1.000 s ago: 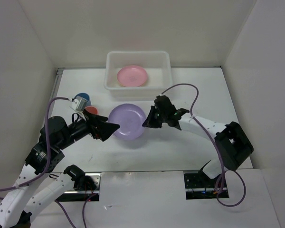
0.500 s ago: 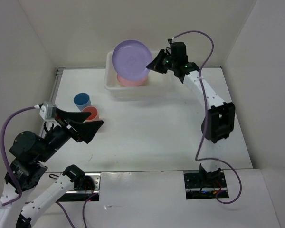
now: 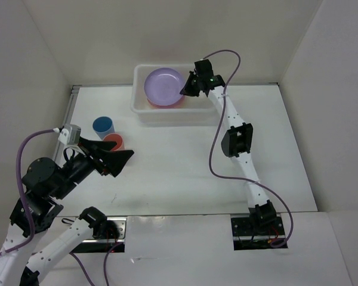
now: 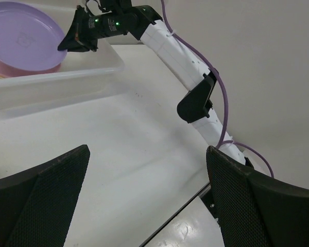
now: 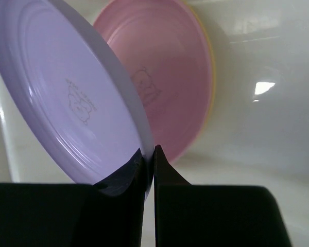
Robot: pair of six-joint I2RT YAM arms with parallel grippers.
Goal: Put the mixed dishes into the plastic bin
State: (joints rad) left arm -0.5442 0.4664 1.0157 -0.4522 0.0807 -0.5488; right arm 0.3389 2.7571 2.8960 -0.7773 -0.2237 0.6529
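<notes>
Purple plate [image 3: 164,86]: over the bin [image 3: 167,115] at the far side of the tabletop [image 3: 185,161], tilted rather than flat. Its rim was pinched between the closed fingers of the right hand [image 3: 188,89], on the plate's right edge.

From the right wrist we saw it leaning above the pink plate [image 5: 165,87], which lay in the bin. A thin yellow edge showed along the pink rim. We took it for the yellow plate [image 5: 212,72] lying under the pink one. We could not tell whether the purple plate's lower edge touched the pink one.

Blue cup [image 3: 102,125] and red cup [image 3: 114,142]: upright, close together on the left of the tabletop, well apart from the bin.

Left hand [image 3: 116,156]: spread wide and holding nothing. It hovered over the tabletop on the near side of the red cup.

Our reading was that the third plate was being set onto the stack, with both cups left to do.

The next move seemed to call for the following:
- Lower the right hand until the purple plate lies flat on the pink one.
- Part the fingers and lift clear without catching the rim or the bin's wall. Letting go while the plate was this tilted might have made it slide or clatter.
- Send the left hand, which was the better placed, to the cups.
</notes>
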